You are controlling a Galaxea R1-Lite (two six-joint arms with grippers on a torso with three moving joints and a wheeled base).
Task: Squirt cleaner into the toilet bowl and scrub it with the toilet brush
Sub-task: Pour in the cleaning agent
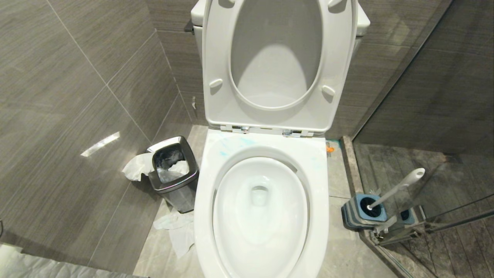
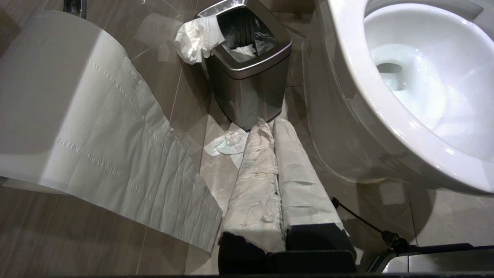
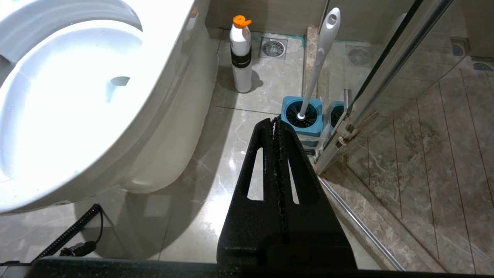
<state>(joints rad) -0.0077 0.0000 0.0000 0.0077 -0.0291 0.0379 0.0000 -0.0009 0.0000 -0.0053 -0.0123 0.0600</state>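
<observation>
The white toilet bowl (image 1: 320,216) stands open in the middle, seat and lid raised. Pale blue smears of cleaner (image 1: 231,144) mark the back of its rim. To its right the toilet brush (image 1: 401,185) leans in a blue-and-grey holder (image 1: 359,212) on the floor. A white bottle with an orange cap (image 3: 241,54) stands by the toilet's base. My left gripper (image 2: 270,121), its fingers wrapped in white, hangs shut and empty left of the toilet bowl (image 2: 347,77). My right gripper (image 3: 274,120) is shut and empty, just short of the toilet brush (image 3: 316,65). Neither arm shows in the head view.
A small steel bin (image 1: 173,173) with tissue over its edge stands left of the toilet, crumpled tissue (image 1: 177,227) on the floor beside it. A toilet paper roll (image 2: 96,135) hangs at the left. A glass shower door (image 3: 386,65) and its metal rail bound the right.
</observation>
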